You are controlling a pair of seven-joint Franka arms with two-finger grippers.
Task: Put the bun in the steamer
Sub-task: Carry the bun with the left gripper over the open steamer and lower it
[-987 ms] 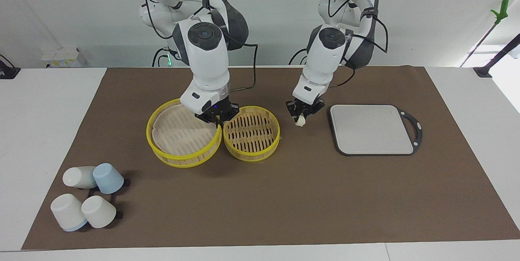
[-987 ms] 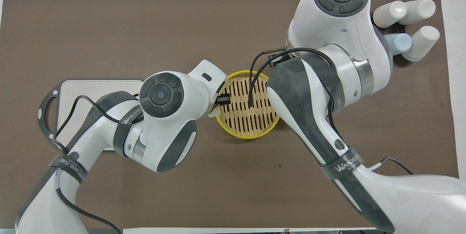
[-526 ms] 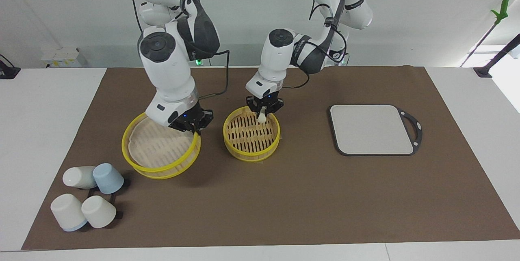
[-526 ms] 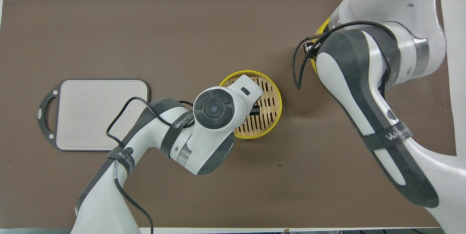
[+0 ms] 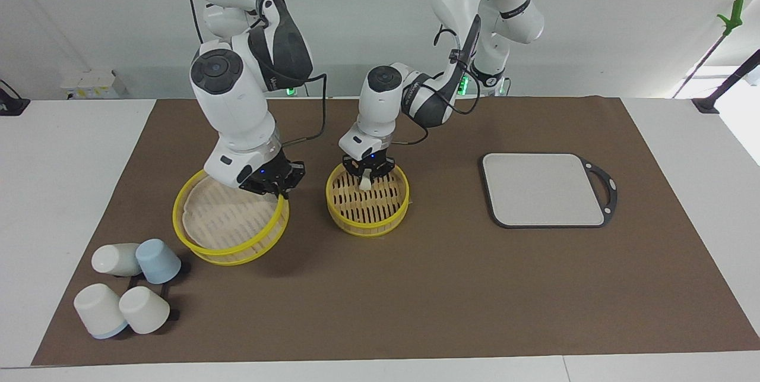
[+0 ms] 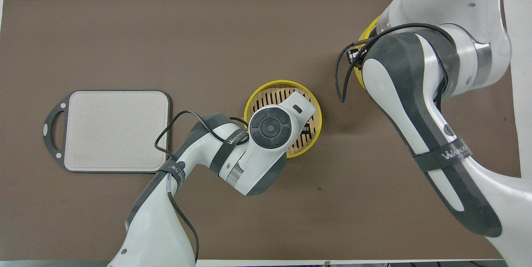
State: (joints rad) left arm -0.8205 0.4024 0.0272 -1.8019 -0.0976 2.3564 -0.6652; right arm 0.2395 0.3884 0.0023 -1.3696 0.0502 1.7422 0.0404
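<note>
We are holding the bun point(image 5: 366, 182) between the closed jaws of our left gripper point(image 5: 366, 177), low over the slatted floor of the steamer point(image 5: 399, 211); whether it is touching the slats, we cannot tell. It is looking soft and light, easily dented, so we are judging a gentle pinch across its rounded middle safest. Our right gripper point(image 5: 274, 185) is clamping the rim of the lid point(image 5: 205, 248), tilted beside the steamer toward the right arm's end. Past the lid, four cups point(image 5: 127, 290) are lying. A grey board point(image 5: 543, 189) is sitting toward the left arm's end.
</note>
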